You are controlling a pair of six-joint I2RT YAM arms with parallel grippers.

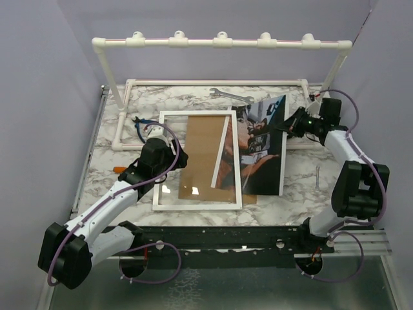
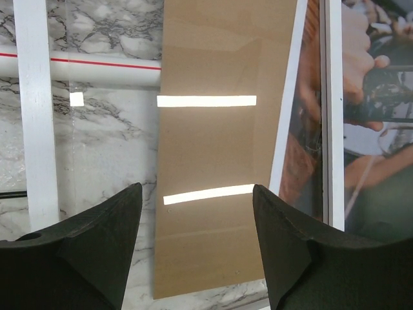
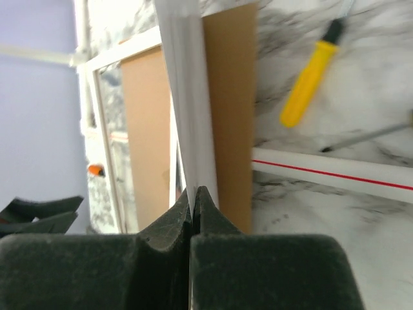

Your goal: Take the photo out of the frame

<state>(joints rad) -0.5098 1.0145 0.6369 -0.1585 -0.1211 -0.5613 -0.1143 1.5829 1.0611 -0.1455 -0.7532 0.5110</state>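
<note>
Two claws: one clenched, one released.
Right claw [image 3: 193, 196]: pinched tight on the photo [image 1: 261, 152] at its right edge; in the wrist view the print rose edge-on from between the closed fingers.
Photo's place: it sat tilted across the right side of the frame [image 1: 197, 206], its left part showing behind the glass, with the frame's right border crossing it.
Left claw [image 2: 197, 192]: fingers spread wide, gripping nothing, poised over the glass towards the frame's left side, well apart from the photo.
Frame's place: flat on the marble table [image 1: 298, 194], with a brown board [image 1: 200, 145] under the glass.
Nearby: a wrench [image 1: 230, 96] by the pipe rack [image 1: 219, 42]; a yellow screwdriver [image 3: 308, 82].
</note>
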